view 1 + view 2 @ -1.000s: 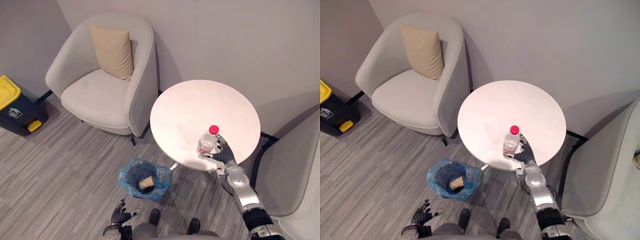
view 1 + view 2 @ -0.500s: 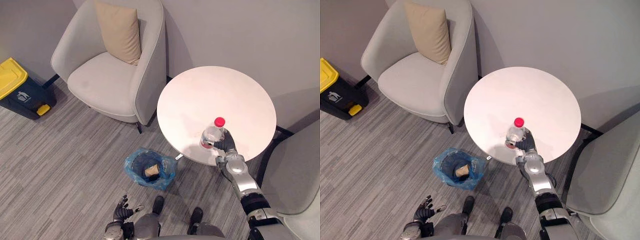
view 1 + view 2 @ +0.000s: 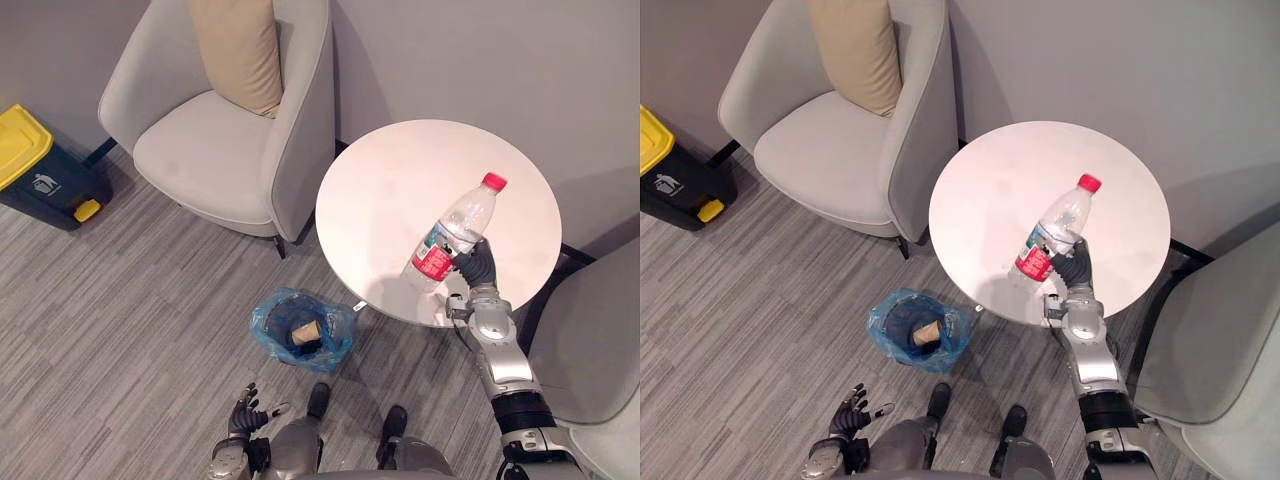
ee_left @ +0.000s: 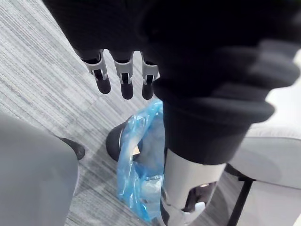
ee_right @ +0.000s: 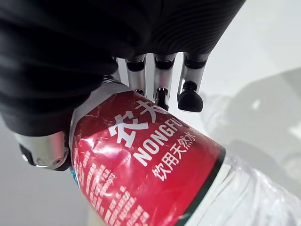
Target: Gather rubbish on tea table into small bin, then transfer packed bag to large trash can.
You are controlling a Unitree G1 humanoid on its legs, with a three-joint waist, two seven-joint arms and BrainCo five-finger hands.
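Eye view: bottle, standing on tea table a second ago, now lifted and tilted in my right hand; small bin next, I judge.
Left wrist view: my left hand relaxed, empty.
Right wrist view: fingers wrapped round bottle's label.

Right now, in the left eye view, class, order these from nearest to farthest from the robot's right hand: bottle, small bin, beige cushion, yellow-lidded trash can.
1. bottle: gripped in the right hand, over the table.
2. small bin: on the floor, to the hand's left.
3. beige cushion: on the armchair, farther left and back.
4. yellow-lidded trash can: far left, past the armchair.
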